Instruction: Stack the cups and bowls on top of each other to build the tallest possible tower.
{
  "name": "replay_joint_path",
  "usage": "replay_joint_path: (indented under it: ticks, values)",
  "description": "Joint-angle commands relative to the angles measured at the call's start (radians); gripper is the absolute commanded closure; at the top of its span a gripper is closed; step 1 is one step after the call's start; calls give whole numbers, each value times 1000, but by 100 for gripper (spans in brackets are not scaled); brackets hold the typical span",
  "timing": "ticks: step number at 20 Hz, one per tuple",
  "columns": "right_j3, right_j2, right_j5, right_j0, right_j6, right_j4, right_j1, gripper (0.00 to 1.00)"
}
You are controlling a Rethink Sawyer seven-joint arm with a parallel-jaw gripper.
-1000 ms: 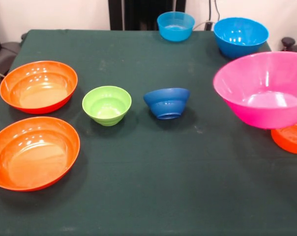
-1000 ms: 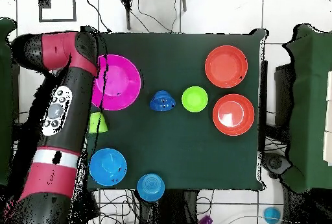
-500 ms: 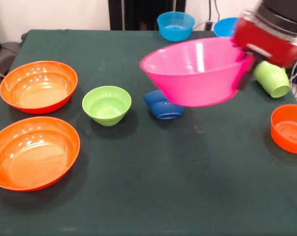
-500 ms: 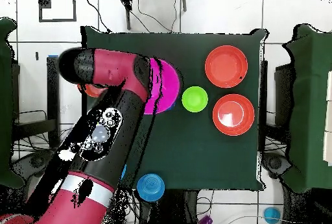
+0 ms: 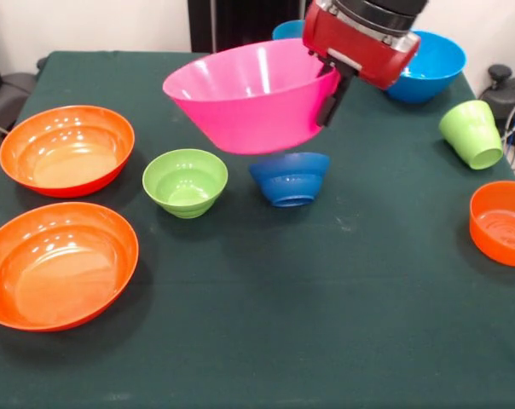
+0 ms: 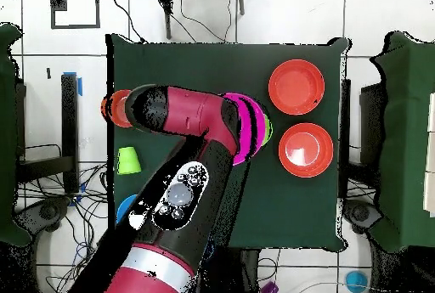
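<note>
Step in hand: carry. Gripper (image 5: 329,85) jaws clamped on rim of big pink bowl (image 5: 249,98), bowl lifted clear of tabletop (image 5: 326,298), tilted, hanging over dark blue bowl (image 5: 290,177) and lime green bowl (image 5: 185,181) mid-tabletop. Two wide orange bowls (image 5: 66,149) at one side edge, both empty. Judged next: carry pink bowl above one orange bowl, level it, lower centred, release.

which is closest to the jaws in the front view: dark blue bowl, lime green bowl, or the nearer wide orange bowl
1. Dark blue bowl, just below the gripper.
2. Lime green bowl, further toward the picture's left.
3. Nearer wide orange bowl, at the bottom left corner.
</note>
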Motion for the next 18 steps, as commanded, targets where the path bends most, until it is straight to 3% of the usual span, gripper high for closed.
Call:
replay_joint_path:
  ticks: [1,18]
  values:
    - [125,211,-29,-13,-175,-125,-61,100]
    - [109,243,15,-18,-41,-177,-70,100]
